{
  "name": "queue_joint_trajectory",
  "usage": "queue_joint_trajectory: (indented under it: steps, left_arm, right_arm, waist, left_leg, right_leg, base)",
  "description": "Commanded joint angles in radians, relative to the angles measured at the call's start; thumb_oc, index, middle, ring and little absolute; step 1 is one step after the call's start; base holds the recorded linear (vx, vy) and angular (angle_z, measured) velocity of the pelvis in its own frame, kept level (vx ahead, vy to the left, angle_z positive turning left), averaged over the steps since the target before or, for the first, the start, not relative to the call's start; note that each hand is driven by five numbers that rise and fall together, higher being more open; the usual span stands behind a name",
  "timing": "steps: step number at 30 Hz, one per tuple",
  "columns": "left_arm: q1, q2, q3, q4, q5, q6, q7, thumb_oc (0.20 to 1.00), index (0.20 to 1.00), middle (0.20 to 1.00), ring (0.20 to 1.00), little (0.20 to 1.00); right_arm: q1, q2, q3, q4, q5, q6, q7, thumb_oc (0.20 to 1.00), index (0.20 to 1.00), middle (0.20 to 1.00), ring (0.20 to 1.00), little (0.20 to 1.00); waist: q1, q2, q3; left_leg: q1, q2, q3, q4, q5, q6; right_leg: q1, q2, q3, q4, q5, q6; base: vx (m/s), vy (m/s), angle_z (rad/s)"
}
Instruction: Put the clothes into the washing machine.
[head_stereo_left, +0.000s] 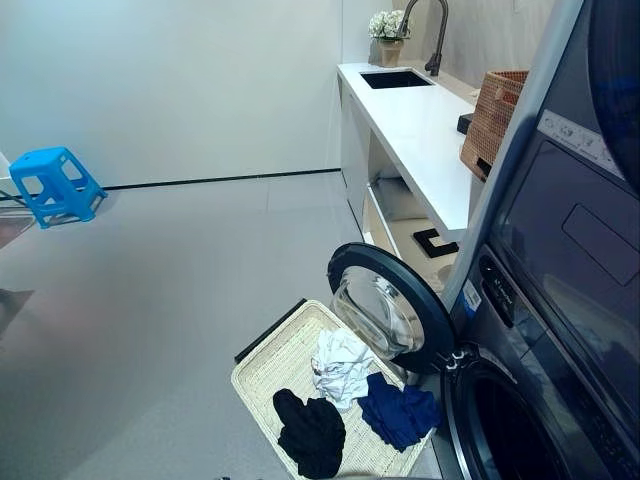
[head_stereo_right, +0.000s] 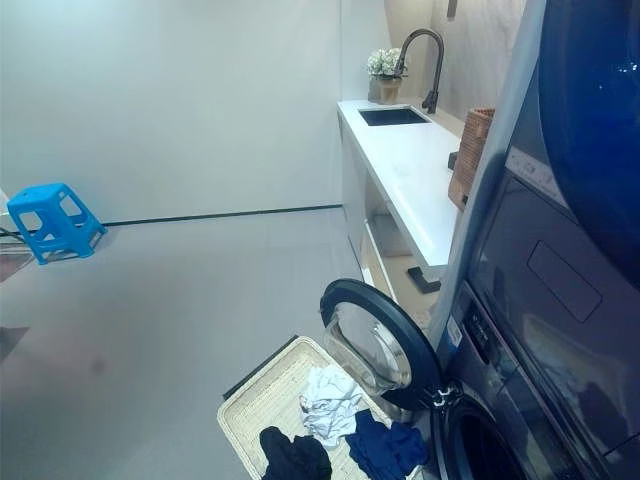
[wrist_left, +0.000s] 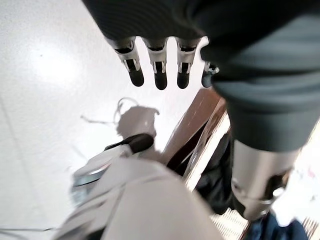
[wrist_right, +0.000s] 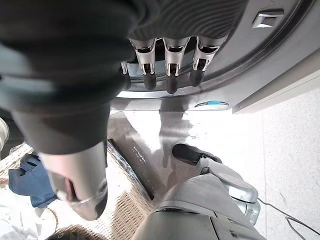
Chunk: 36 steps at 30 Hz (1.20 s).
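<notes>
Left eye view showed clothes — white, blue, black — in the basket beside the washer's open door. Left hand and right hand hung loose-fingered, empty.

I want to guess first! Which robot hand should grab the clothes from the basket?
Probably the left hand: the basket of clothes lies between the robot's hands, while the right hand hangs open by the washing machine.
</notes>
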Motion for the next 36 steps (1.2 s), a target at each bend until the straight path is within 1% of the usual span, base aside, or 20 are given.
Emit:
queue_joint_trajectory:
  steps: [1,2,3,5,7,10,12,14,16,17,18,22,23,25,26,29,30,33,35,36]
  left_arm:
    - [-0.089,0.028,0.037,-0.023,-0.067,-0.092,0.095,1.0,1.0,1.0,1.0,1.0]
    - [-0.135,0.04,0.023,-0.065,-0.102,-0.174,0.157,1.0,1.0,1.0,1.0,1.0]
    - [-0.142,0.041,0.022,-0.071,-0.107,-0.178,0.164,1.0,1.0,1.0,1.0,1.0]
    - [-0.204,0.053,0.015,-0.145,-0.106,-0.222,0.245,1.0,1.0,1.0,1.0,1.0]
    - [-0.232,0.059,0.013,-0.179,-0.094,-0.238,0.277,1.0,1.0,1.0,1.0,1.0]
    - [-0.305,0.089,0.002,-0.243,-0.062,-0.266,0.377,1.0,1.0,1.0,1.0,1.0]
    - [-0.359,0.105,-0.001,-0.265,-0.05,-0.273,0.437,1.0,1.0,1.0,1.0,1.0]
    - [-0.397,0.128,-0.002,-0.295,0.019,-0.276,0.501,1.0,1.0,1.0,1.0,1.0]
    - [-0.443,0.154,-0.021,-0.332,0.063,-0.265,0.555,1.0,1.0,1.0,1.0,1.0]
    - [-0.462,0.169,-0.027,-0.35,0.094,-0.263,0.581,1.0,1.0,1.0,1.0,1.0]
    - [-0.5,0.201,-0.042,-0.381,0.121,-0.256,0.609,1.0,1.0,1.0,1.0,1.0]
    - [-0.547,0.236,-0.064,-0.429,0.181,-0.264,0.663,1.0,1.0,1.0,1.0,1.0]
    - [-0.583,0.263,-0.079,-0.456,0.233,-0.272,0.686,1.0,1.0,1.0,1.0,1.0]
    - [-0.589,0.268,-0.084,-0.461,0.251,-0.272,0.69,1.0,1.0,1.0,1.0,1.0]
    - [-0.623,0.291,-0.11,-0.487,0.318,-0.271,0.695,1.0,1.0,1.0,1.0,1.0]
    - [-0.663,0.324,-0.158,-0.524,0.379,-0.255,0.686,1.0,1.0,1.0,1.0,1.0]
    - [-0.687,0.349,-0.189,-0.55,0.411,-0.247,0.683,1.0,1.0,1.0,1.0,1.0]
    - [-0.746,0.388,-0.246,-0.587,0.418,-0.235,0.674,1.0,1.0,1.0,1.0,1.0]
    - [-0.758,0.394,-0.257,-0.591,0.419,-0.235,0.673,1.0,1.0,1.0,1.0,1.0]
    - [-0.774,0.398,-0.271,-0.595,0.435,-0.236,0.667,1.0,1.0,1.0,1.0,1.0]
  right_arm:
    - [-0.104,-0.02,-0.002,0.019,0.068,-0.013,-0.021,1.0,1.0,1.0,1.0,1.0]
    - [-0.144,-0.036,0.007,0.002,0.088,-0.032,-0.027,1.0,1.0,1.0,1.0,1.0]
    - [-0.15,-0.038,0.009,0.001,0.089,-0.035,-0.028,1.0,1.0,1.0,1.0,1.0]
    - [-0.2,-0.05,0.018,-0.005,0.121,-0.052,-0.048,1.0,1.0,1.0,1.0,1.0]
    - [-0.218,-0.054,0.02,-0.007,0.14,-0.058,-0.06,1.0,1.0,1.0,1.0,1.0]
    - [-0.267,-0.067,0.021,-0.015,0.182,-0.062,-0.08,1.0,1.0,1.0,1.0,1.0]
    - [-0.313,-0.082,0.029,-0.019,0.209,-0.057,-0.075,1.0,1.0,1.0,1.0,1.0]
    - [-0.343,-0.093,0.033,-0.017,0.22,-0.058,-0.068,1.0,1.0,1.0,1.0,1.0]
    - [-0.373,-0.101,0.043,-0.023,0.243,-0.052,-0.07,1.0,1.0,1.0,1.0,1.0]
    - [-0.387,-0.107,0.049,-0.027,0.251,-0.049,-0.07,1.0,1.0,1.0,1.0,1.0]
    - [-0.405,-0.12,0.055,-0.033,0.265,-0.048,-0.067,1.0,1.0,1.0,1.0,1.0]
    - [-0.433,-0.138,0.058,-0.05,0.282,-0.041,-0.069,1.0,1.0,1.0,1.0,1.0]
    - [-0.448,-0.148,0.062,-0.063,0.29,-0.038,-0.072,1.0,1.0,1.0,1.0,1.0]
    - [-0.451,-0.15,0.062,-0.065,0.291,-0.037,-0.072,1.0,1.0,1.0,1.0,1.0]
    - [-0.464,-0.161,0.06,-0.072,0.295,-0.036,-0.071,1.0,1.0,1.0,1.0,1.0]
    - [-0.483,-0.178,0.063,-0.076,0.301,-0.027,-0.067,1.0,1.0,1.0,1.0,1.0]
    - [-0.49,-0.189,0.061,-0.083,0.297,-0.028,-0.06,1.0,1.0,1.0,1.0,1.0]
    - [-0.519,-0.205,0.062,-0.085,0.288,-0.027,-0.05,1.0,1.0,1.0,1.0,1.0]
    - [-0.525,-0.207,0.063,-0.083,0.291,-0.028,-0.051,1.0,1.0,1.0,1.0,1.0]
    - [-0.531,-0.206,0.067,-0.083,0.293,-0.031,-0.053,1.0,1.0,1.0,1.0,1.0]
  waist:
    - [0.026,-0.011,0.083]
    - [0.028,-0.01,0.142]
    - [0.028,-0.01,0.149]
    - [0.035,-0.006,0.216]
    - [0.039,-0.003,0.246]
    - [0.046,0.0,0.309]
    - [0.047,-0.005,0.35]
    - [0.051,-0.011,0.382]
    - [0.054,-0.017,0.412]
    - [0.054,-0.021,0.417]
    - [0.053,-0.027,0.417]
    - [0.049,-0.036,0.417]
    - [0.043,-0.04,0.417]
    - [0.043,-0.04,0.417]
    - [0.036,-0.04,0.417]
    - [0.03,-0.034,0.417]
    - [0.024,-0.029,0.417]
    - [0.014,-0.021,0.417]
    - [0.013,-0.02,0.417]
    - [0.012,-0.018,0.417]
  left_leg:
    - [0.042,-0.012,0.067,0.007,-0.057,0.001]
    - [-0.005,-0.013,0.057,0.013,-0.042,0.004]
    - [-0.012,-0.014,0.055,0.015,-0.041,0.005]
    - [-0.078,-0.022,0.031,0.019,-0.021,0.011]
    - [-0.105,-0.027,0.019,0.017,-0.013,0.014]
    - [-0.176,-0.037,-0.01,0.022,0.001,0.019]
    - [-0.228,-0.041,-0.021,0.04,0.008,0.019]
    - [-0.277,-0.042,-0.025,0.071,0.01,0.017]
    - [-0.321,-0.048,-0.034,0.098,0.011,0.016]
    - [-0.349,-0.049,-0.034,0.109,0.012,0.015]
    - [-0.412,-0.053,-0.039,0.138,0.013,0.014]
    - [-0.51,-0.067,-0.046,0.202,0.007,0.014]
    - [-0.575,-0.077,-0.048,0.251,0.002,0.017]
    - [-0.589,-0.079,-0.049,0.262,0.0,0.017]
    - [-0.653,-0.088,-0.052,0.313,-0.008,0.019]
    - [-0.72,-0.096,-0.056,0.359,-0.013,0.023]
    - [-0.758,-0.102,-0.059,0.385,-0.019,0.025]
    - [-0.821,-0.106,-0.06,0.419,-0.027,0.029]
    - [-0.835,-0.107,-0.06,0.428,-0.028,0.03]
    - [-0.854,-0.108,-0.06,0.451,-0.041,0.029]
  right_leg:
    - [-0.105,-0.05,0.032,0.009,0.066,0.088]
    - [-0.157,-0.049,0.041,0.019,0.076,0.081]
    - [-0.166,-0.048,0.043,0.02,0.078,0.08]
    - [-0.229,-0.041,0.052,0.032,0.093,0.071]
    - [-0.259,-0.039,0.055,0.038,0.099,0.07]
    - [-0.34,-0.038,0.053,0.077,0.105,0.072]
    - [-0.396,-0.038,0.047,0.107,0.108,0.072]
    - [-0.436,-0.042,0.04,0.132,0.112,0.073]
    - [-0.472,-0.044,0.034,0.15,0.117,0.076]
    - [-0.501,-0.044,0.032,0.162,0.118,0.078]
    - [-0.557,-0.045,0.027,0.181,0.123,0.08]
    - [-0.647,-0.049,0.019,0.225,0.128,0.083]
    - [-0.708,-0.052,0.016,0.263,0.129,0.083]
    - [-0.719,-0.052,0.016,0.272,0.127,0.083]
    - [-0.777,-0.054,0.016,0.307,0.126,0.082]
    - [-0.84,-0.051,0.02,0.344,0.124,0.079]
    - [-0.877,-0.046,0.026,0.363,0.122,0.076]
    - [-0.939,-0.04,0.036,0.388,0.122,0.072]
    - [-0.953,-0.038,0.039,0.395,0.122,0.072]
    - [-0.969,-0.033,0.043,0.409,0.116,0.071]
  base:
    - [-0.17,0.005,-0.01]
    - [-0.19,0.006,0.0]
    - [-0.29,0.004,0.02]
    - [-0.24,-0.007,0.19]
    - [-0.16,-0.009,0.5]
    - [-0.16,-0.009,0.45]
    - [-0.17,-0.023,0.1]
    - [-0.11,-0.048,-0.02]
    - [-0.08,-0.064,0.08]
    - [-0.08,-0.067,0.04]
    - [-0.08,-0.049,0.01]
    - [-0.05,-0.018,0.12]
    - [-0.07,-0.008,0.1]
    - [-0.05,-0.002,0.08]
    - [-0.04,0.001,0.07]
    - [-0.03,0.011,0.04]
    - [-0.02,0.025,0.04]
    - [-0.02,0.015,0.04]
    - [0.0,-0.009,-0.05]
    - [0.01,-0.016,-0.06]
